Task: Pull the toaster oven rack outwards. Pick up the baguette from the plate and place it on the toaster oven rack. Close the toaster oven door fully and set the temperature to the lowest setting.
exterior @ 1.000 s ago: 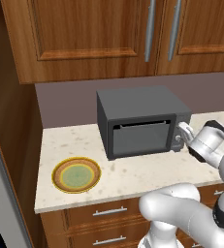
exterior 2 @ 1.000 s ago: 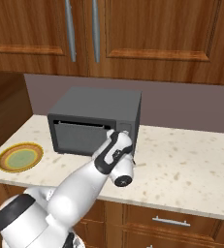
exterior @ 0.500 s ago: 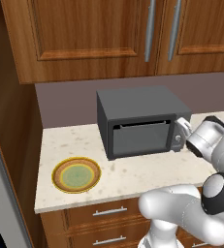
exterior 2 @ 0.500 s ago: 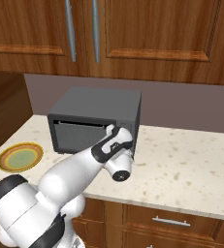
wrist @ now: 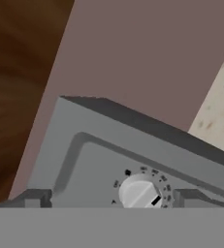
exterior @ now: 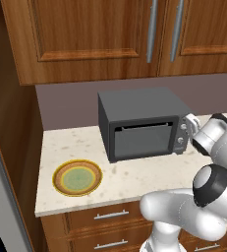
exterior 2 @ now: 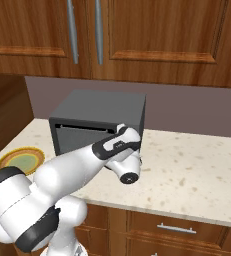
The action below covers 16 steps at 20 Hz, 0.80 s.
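- Facing the arm, wooden wall cabinets hang above a speckled pale tabletop, which carries every task item; drawer fronts sit below its front edge.
- The toaster oven stands at the back of the tabletop against the wall. This puts its front and right-hand control panel toward the robot, within reach of the arm.
- The toaster oven door stands nearly upright against the oven front. A thin dark gap shows along its top edge in both base views, so full closure cannot be confirmed.
- The toaster oven rack and the baguette are judged to be inside, behind the door.
- The plate lies flat on the tabletop, well to the left of the oven and near the front edge. Its pale green centre is bare, consistent with the loaf already transferred.
- The hand is held at the right end of the oven front, just beside the control panel and pointed at it. This placement suits the remaining step, setting the temperature.
- A white round knob with a dark pointer mark sits between the two fingertips in the hand view, with tick marks around it. The jaws stand apart on either side of the knob, released; contact with it cannot be determined.
- Next move, as a judgement: clench on the knob and rotate to the lowest mark.
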Tool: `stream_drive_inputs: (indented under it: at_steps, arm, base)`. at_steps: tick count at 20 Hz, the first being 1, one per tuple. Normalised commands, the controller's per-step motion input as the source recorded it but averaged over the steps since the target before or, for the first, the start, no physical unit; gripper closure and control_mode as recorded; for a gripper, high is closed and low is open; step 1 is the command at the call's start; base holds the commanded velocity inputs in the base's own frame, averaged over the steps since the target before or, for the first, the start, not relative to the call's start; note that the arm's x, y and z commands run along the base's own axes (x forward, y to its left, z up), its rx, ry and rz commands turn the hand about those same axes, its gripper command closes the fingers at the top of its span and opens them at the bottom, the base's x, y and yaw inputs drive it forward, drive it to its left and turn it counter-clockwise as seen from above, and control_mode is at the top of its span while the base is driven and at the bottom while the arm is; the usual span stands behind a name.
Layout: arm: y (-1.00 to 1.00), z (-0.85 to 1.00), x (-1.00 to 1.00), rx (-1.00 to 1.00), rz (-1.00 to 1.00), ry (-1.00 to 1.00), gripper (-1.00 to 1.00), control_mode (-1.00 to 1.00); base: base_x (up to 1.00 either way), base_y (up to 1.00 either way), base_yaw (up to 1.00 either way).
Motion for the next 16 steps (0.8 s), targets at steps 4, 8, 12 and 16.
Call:
stream_drive_inputs:
  at_steps: [4,8,12,16]
  arm:
    - [-0.02,0.00,0.00,0.00,0.00,0.00,-1.00,-1.00]
    - [0.00,0.00,0.00,0.00,0.00,0.00,-1.00,-1.00]
    - [0.00,0.00,0.00,0.00,0.00,0.00,-1.00,-1.00]
    - [0.00,0.00,0.00,0.00,0.00,0.00,-1.00,-1.00]
  base:
    - [0.00,0.00,0.00]
    - [0.00,0.00,0.00]
    - [0.00,0.00,0.00]
    - [0.00,0.00,0.00]
